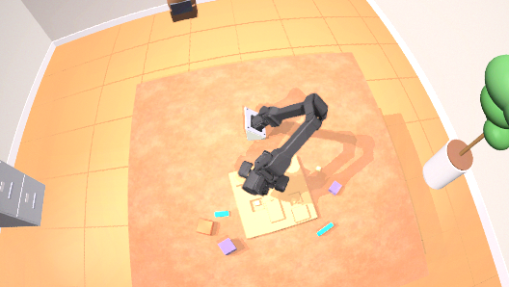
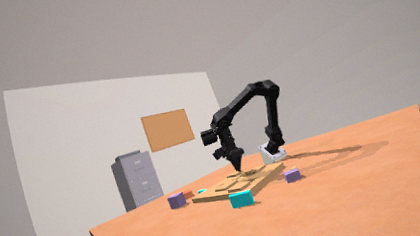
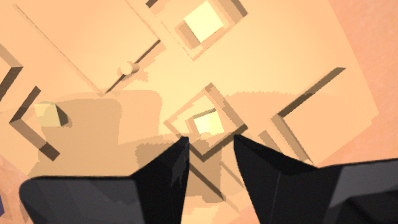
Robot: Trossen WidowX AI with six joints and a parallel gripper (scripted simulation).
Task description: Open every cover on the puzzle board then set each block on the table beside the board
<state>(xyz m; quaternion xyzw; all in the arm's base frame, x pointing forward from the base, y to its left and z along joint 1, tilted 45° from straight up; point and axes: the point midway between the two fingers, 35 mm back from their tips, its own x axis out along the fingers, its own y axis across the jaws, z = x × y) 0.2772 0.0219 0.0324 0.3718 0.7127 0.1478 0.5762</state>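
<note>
The pale wooden board (image 1: 250, 230) (image 2: 208, 198) (image 3: 285, 45) lies on the table under the arm. My gripper (image 2: 238, 170) (image 3: 211, 142) is partly open and empty, its fingertips just above the board. In the wrist view, a pale block (image 3: 209, 123) sits in a square well just beyond the fingertips. A second pale block (image 3: 204, 22) sits in a well at the top, and a third (image 3: 48, 114) in a recess at left. A flat cover (image 3: 75, 40) with a small round knob (image 3: 127, 68) lies at upper left. A small pale block (image 1: 318, 169) rests on the table beside the board. The arm hides part of the board in the top view.
Around the board lie two purple blocks (image 1: 227, 247) (image 1: 334, 188) (image 2: 176, 201) (image 2: 291, 176), two cyan blocks (image 1: 222, 214) (image 1: 325, 229) (image 2: 241, 199) and an orange block (image 1: 205, 226). The arm's white base (image 1: 255, 132) (image 2: 273, 155) stands behind the board.
</note>
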